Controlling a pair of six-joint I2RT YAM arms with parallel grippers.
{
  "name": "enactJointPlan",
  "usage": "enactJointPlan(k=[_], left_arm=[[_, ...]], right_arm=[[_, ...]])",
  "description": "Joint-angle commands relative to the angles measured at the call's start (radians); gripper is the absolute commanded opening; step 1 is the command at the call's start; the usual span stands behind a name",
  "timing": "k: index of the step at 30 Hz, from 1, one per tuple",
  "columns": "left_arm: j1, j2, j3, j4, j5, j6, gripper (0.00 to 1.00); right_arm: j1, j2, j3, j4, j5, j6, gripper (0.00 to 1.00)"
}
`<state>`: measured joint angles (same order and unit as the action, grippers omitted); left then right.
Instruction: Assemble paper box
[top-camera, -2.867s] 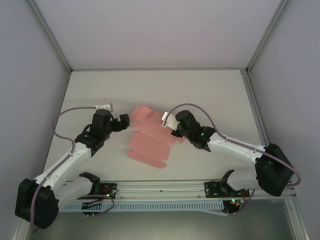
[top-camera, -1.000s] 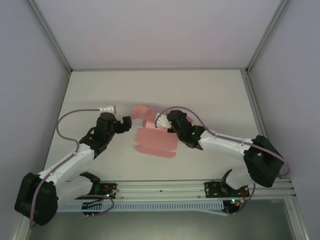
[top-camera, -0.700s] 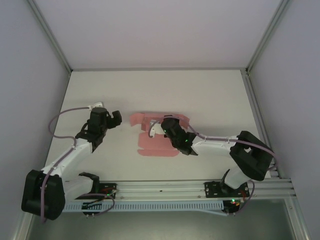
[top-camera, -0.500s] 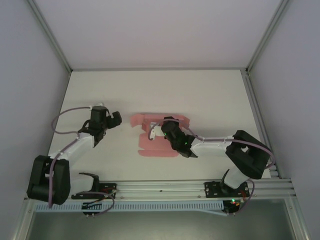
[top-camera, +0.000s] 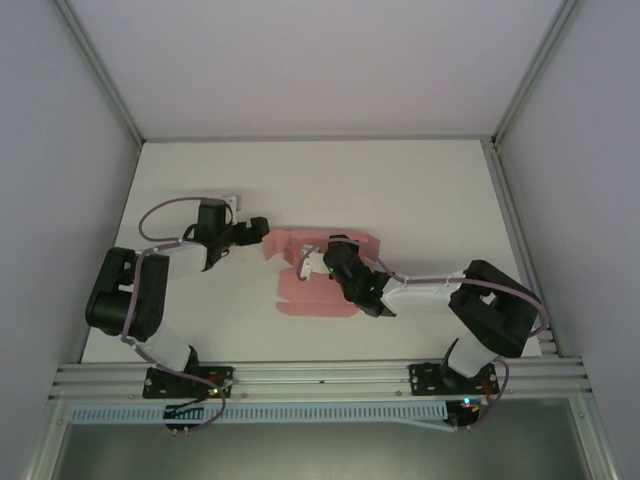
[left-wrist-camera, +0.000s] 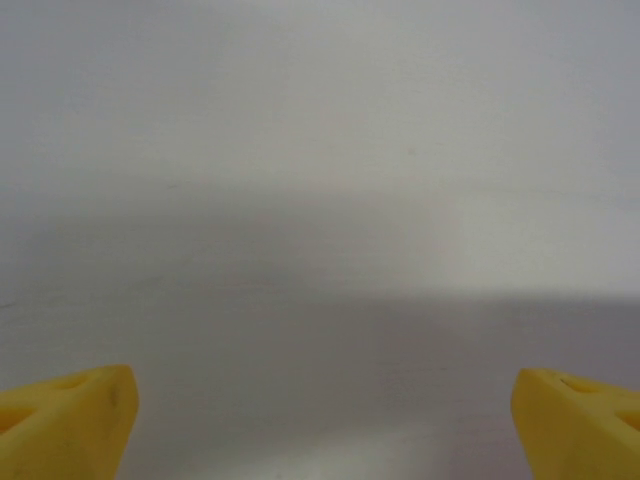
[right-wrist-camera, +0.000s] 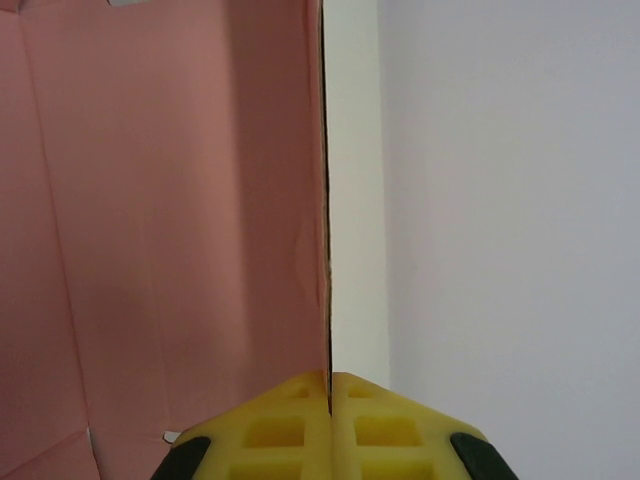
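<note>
The right tool (right-wrist-camera: 328, 386) is pressed together on a raised panel edge of the paper box (top-camera: 318, 297), the left tool (top-camera: 257, 230) hangs spread just beside the sheet, which lies mostly flat mid-counter (top-camera: 420, 200), so most of the folding seems yet to be done.

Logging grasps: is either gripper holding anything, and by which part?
The right gripper pinches the paper box by one panel's thin edge; the left gripper is open, holding nothing.
</note>
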<state>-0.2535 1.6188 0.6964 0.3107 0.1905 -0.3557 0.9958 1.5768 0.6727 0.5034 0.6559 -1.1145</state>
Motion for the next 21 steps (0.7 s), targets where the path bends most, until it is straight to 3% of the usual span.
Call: enactJointPlan(k=[1,13,21], left_arm=[[-0.036,-0.012,-0.028,0.079,0.104,0.046,0.92],[-0.210,-0.123,-0.146,0.130,0.075,0.067,0.87],[-0.241,-0.134,-0.181,0.111,-0.029,0.035,0.85]], right_arm=[[0.009,0.002,0.011,-0.025,0.024,0.041,0.00],[0.009,0.014,0.041,-0.071,0.020,0.092,0.00],[0.009,0.013,0.033,-0.066,0.036,0.091,0.00]])
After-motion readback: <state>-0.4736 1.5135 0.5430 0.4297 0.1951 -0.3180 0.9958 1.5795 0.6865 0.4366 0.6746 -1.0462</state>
